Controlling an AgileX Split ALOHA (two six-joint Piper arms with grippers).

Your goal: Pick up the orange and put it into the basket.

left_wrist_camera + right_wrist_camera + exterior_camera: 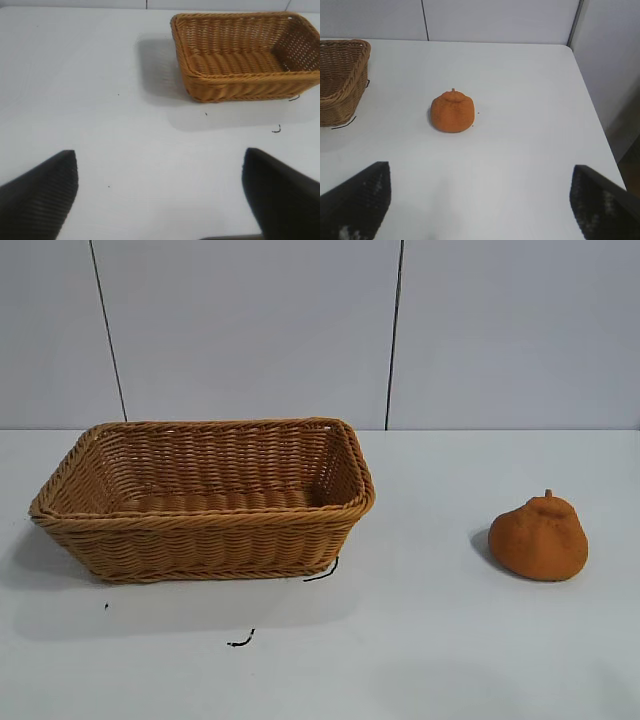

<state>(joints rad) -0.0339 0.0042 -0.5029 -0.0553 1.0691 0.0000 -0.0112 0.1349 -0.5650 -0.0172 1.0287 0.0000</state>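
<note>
On white table, dull-orange lumpy orange (pixel 538 539) (stem nub up), well apart from basket (pixel 200 540)

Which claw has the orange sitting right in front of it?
The right claw: the orange lies ahead of its open fingers, while the left claw faces only the basket.

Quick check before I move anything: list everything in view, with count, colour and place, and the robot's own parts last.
basket: one, tan-brown wicker, on the table at the exterior view's left, empty.
orange: one, dull orange, on the table at the exterior view's right, apart from the basket.
black marks: a few, on the table by the basket's front.
table: one, white.
left gripper: one, black fingers open, above bare table.
right gripper: one, black fingers open, short of the orange.
</note>
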